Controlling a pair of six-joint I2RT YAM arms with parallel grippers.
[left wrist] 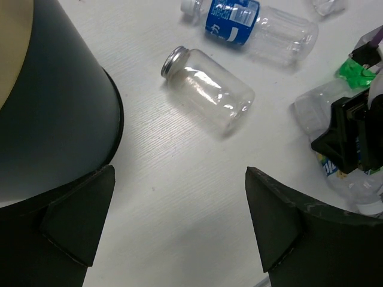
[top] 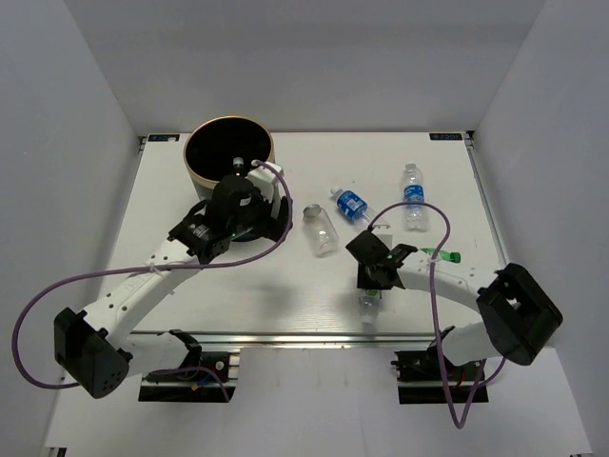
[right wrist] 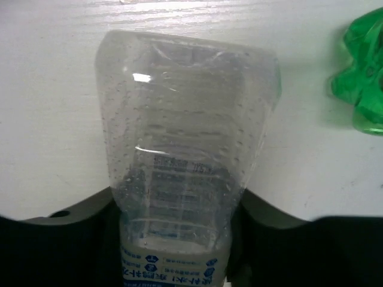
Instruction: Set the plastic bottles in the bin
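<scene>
The right gripper (right wrist: 176,209) is closed on a crumpled clear plastic bottle with a blue-printed label (right wrist: 185,119). Its two dark fingers press against either side of the bottle's lower body, which lies on the white table (top: 285,295) near the front edge. A bright green plastic bottle (right wrist: 362,78) lies just to its right, apart from it. The left gripper (left wrist: 179,227) hangs with its jaws spread wide, only bare tabletop between them. It sits just beside the wall of the tall dark cylindrical bin with a thin gold rim (top: 205,143), which stands at the far left of the table. Between the two arms lie a plain clear plastic jar with a silver lid (left wrist: 209,89) and, just beyond it, a clear bottle with a blue label and white cap (left wrist: 251,27). A second blue-labelled clear bottle (top: 412,195) lies farther right.
</scene>
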